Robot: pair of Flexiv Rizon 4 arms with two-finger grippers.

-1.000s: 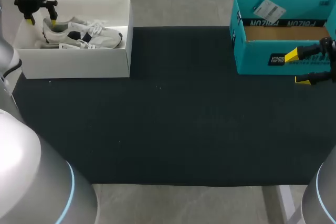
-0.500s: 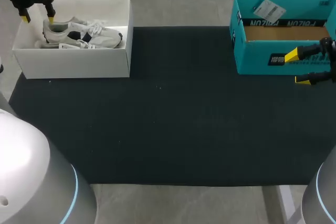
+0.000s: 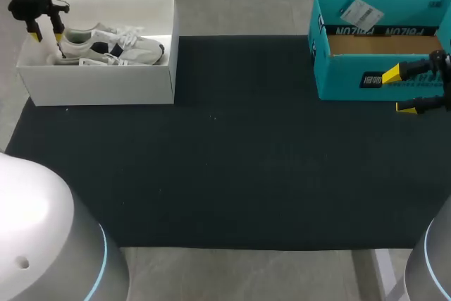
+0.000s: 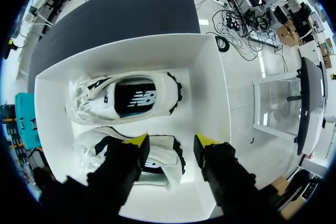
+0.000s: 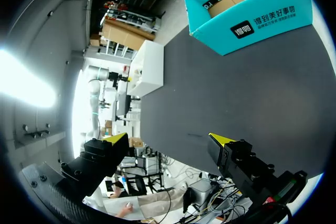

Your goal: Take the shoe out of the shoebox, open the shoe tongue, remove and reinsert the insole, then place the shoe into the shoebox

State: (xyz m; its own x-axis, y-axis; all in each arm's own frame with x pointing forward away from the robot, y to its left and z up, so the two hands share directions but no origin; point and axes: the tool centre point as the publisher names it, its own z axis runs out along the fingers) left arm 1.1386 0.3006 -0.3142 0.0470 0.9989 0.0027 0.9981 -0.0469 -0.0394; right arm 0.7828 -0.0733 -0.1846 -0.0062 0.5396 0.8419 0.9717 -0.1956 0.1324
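**Grab One Shoe by the Heel and Lift It Straight Up**

Look in the white box (image 3: 99, 84) at the far left corner of the desk (image 3: 225, 160). Two shoes inside, side by side, heels at the left end, toes toward the middle of the desk.

See the left claw (image 3: 46, 34) hanging over the heel end of that box, spread wide and holding nothing. Seen from the wrist: one of the fingers (image 4: 218, 174) above bare box floor, the other above the near shoe (image 4: 157, 162), with the heel down below the gap.

Now for doing it well:

- Pick just the near shoe. Leave the other shoe (image 4: 126, 97) alone.
- Line up the gap right over the heel before going down.
- Go down slowly. Stay off the box wall, very close on the outer side.
- Pinch the back of the heel from two sides. Squeeze softly, probably enough for a light shoe.
- Lift straight up until well above the wall, so as not to drag the box along.
- Set the shoe down on the dark middle of the desk.

Over by the blue box (image 3: 352, 82) at the far right corner, find the right claw (image 3: 398, 91), spread open too and empty. Save it for holding the shoe steady when opening the tongue.
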